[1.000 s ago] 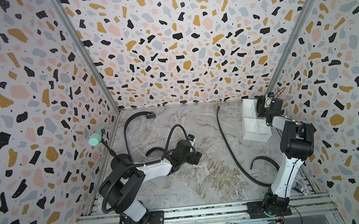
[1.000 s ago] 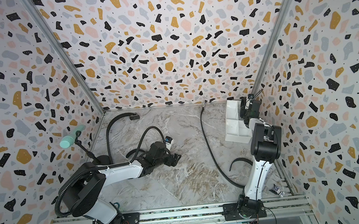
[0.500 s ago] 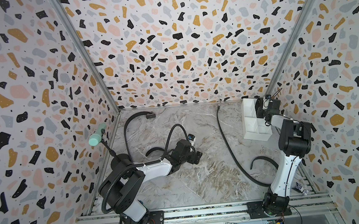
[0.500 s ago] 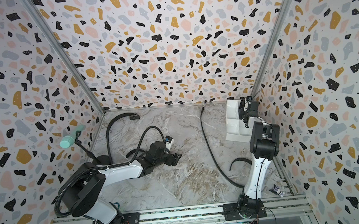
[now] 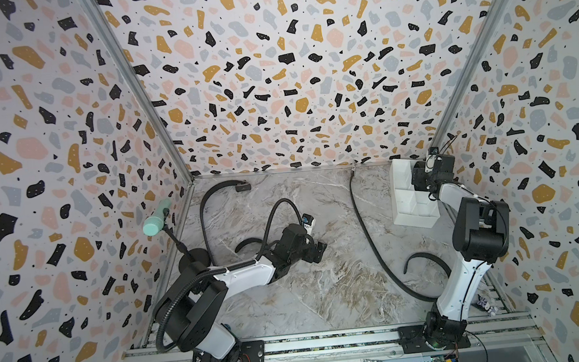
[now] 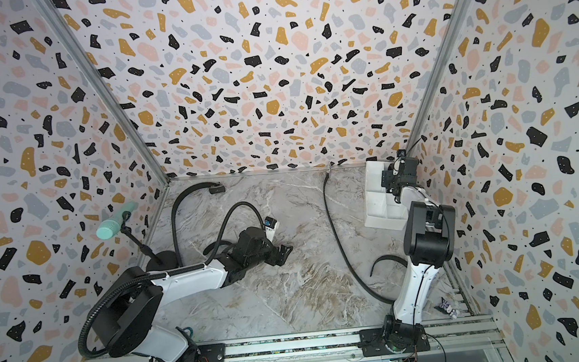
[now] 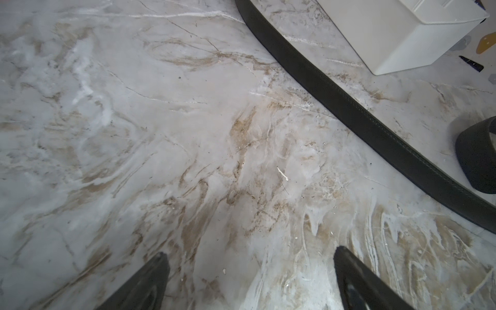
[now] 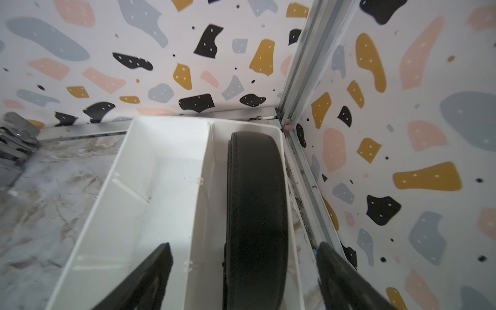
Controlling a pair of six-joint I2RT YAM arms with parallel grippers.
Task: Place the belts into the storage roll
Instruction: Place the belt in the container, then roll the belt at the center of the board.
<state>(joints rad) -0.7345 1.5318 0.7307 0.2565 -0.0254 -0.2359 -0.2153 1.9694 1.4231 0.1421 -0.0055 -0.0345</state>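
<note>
The storage roll, a white divided box, stands in the back right corner in both top views. A rolled black belt sits upright in a far cell by the wall. My right gripper hangs open over it, fingers apart from both its sides. A thin long belt runs down the middle of the marble table, and its end curls by the right arm. Another belt with a black buckle arcs at the back left. My left gripper is open and empty, low over bare table.
A mint-green cylinder on a black stand sits by the left wall. The left arm's ribbed hose loops above the table. Terrazzo walls close in three sides, and the box almost touches the right wall rail.
My right gripper's jaws have spread apart, letting go of the rolled belt in the box cell. The left arm has moved slightly.
</note>
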